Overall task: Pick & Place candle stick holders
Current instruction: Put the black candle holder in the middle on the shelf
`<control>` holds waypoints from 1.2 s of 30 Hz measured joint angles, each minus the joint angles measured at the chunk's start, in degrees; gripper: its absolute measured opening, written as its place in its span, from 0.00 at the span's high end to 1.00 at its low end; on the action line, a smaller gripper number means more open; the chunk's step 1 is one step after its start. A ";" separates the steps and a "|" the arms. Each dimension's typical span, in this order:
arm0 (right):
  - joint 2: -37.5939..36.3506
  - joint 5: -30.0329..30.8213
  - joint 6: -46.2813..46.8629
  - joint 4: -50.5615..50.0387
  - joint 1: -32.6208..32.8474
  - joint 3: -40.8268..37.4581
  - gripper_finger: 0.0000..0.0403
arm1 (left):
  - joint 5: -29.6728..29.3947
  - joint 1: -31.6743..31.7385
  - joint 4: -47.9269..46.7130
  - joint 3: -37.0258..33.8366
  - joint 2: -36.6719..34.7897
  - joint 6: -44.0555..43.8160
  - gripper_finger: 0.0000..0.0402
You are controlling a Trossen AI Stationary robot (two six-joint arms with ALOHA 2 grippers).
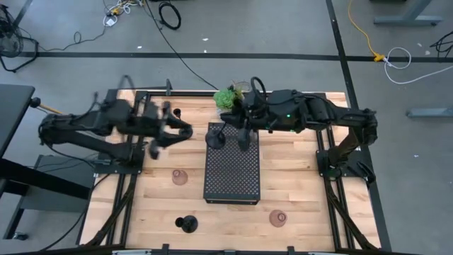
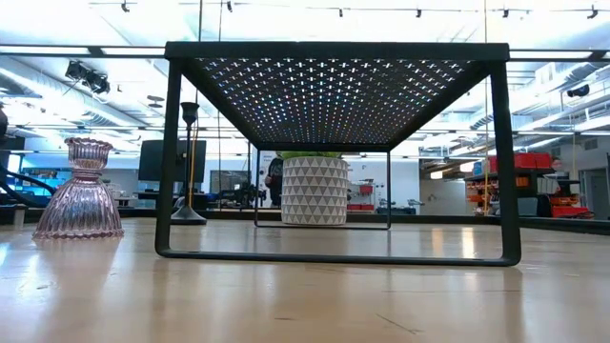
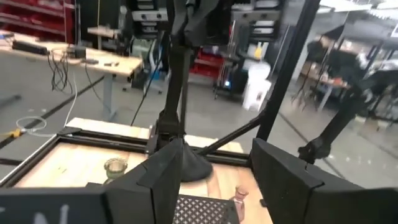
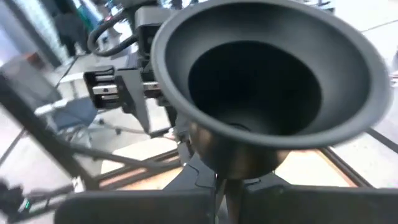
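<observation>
Right end effector point(image 1: 244, 134) at upper centre pinches a black holder point(image 4: 261, 93) by its thin, stiff, top-heavy stem; grip low. Left end effector point(image 1: 180, 131) is spread, empty.

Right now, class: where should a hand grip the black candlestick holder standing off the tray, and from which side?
Grip the black candlestick holder by its thin stem, coming down from above. It seems to stand upright on its round base, with nothing close beside it.
</observation>
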 joint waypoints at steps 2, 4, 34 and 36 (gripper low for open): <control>0.00 -2.08 -1.60 -0.70 0.02 0.00 1.00 | -0.98 0.00 0.05 3.20 4.81 1.02 0.51; -0.09 -4.81 -3.39 -1.90 0.02 0.02 1.00 | -4.46 0.00 0.46 6.08 9.38 1.40 0.51; -3.09 -4.23 -12.10 -9.13 -7.33 0.06 1.00 | 2.13 5.70 -6.62 21.17 26.36 0.02 0.76; -3.86 -2.35 -11.90 -9.24 -7.61 0.07 1.00 | 3.61 5.92 -6.89 21.19 25.29 0.49 0.77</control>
